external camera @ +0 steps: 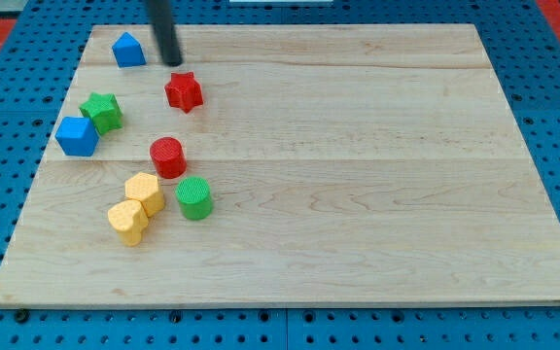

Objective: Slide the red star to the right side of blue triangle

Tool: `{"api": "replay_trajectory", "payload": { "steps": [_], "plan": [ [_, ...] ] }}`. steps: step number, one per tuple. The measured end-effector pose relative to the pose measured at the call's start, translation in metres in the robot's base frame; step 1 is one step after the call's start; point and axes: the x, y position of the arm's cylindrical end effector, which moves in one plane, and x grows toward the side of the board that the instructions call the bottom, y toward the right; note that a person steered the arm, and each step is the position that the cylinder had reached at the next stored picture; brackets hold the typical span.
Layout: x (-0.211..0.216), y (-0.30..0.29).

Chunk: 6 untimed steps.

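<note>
The red star (184,91) lies on the wooden board near the view's top left. The blue triangle (128,50) sits up and to the left of it, close to the board's top edge. My tip (172,63) is between them, just right of the blue triangle and just above the red star, apart from both. The rod rises out of the view's top.
A green star (102,112) touches a blue cube (77,135) at the left. A red cylinder (167,157), a green cylinder (194,198) and two yellow blocks (144,192) (127,222) lie lower. The wooden board (358,175) rests on a blue pegboard.
</note>
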Motion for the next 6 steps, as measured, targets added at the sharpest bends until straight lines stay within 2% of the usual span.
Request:
{"api": "replay_trajectory", "payload": {
  "steps": [1,2,3,4,5,6],
  "plan": [
    [-0.025,0.119],
    [0.069,0.172],
    [0.069,0.089],
    [0.046,0.052],
    [0.096,0.083],
    [0.117,-0.013]
  ]
}}
